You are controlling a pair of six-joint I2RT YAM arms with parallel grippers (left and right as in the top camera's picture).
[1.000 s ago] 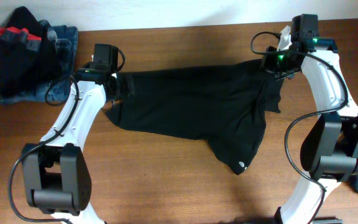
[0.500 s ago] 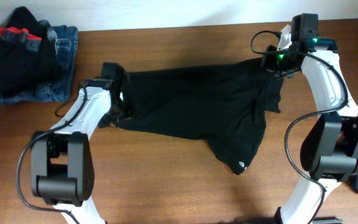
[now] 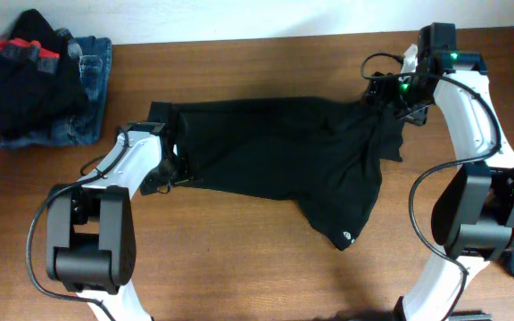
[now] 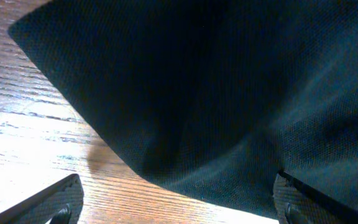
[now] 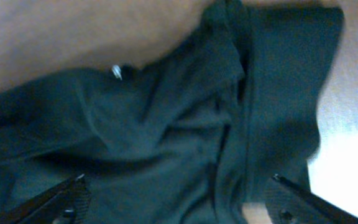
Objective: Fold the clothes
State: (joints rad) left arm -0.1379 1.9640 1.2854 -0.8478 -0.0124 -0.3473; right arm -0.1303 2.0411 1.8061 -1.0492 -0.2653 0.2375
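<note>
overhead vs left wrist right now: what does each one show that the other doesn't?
Overhead only: the whole black top spread out, its small white mark, the left arm and right arm, and the clothes pile at the far-left corner. Left wrist only: the fabric's weave up close, and its own jaws wide apart at the bottom corners. Both: the top's edge lying on the wooden table.

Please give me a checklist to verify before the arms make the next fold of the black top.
1. Is the left gripper open: ok.
2. Is the right gripper open: ok.
3. Does the top lie flat: not ok, it is bunched near the right gripper.
4. Is the top apart from the pile: ok.
5. Is the top wholly on the table: ok.
6. Is fabric between the left jaws: ok.
</note>
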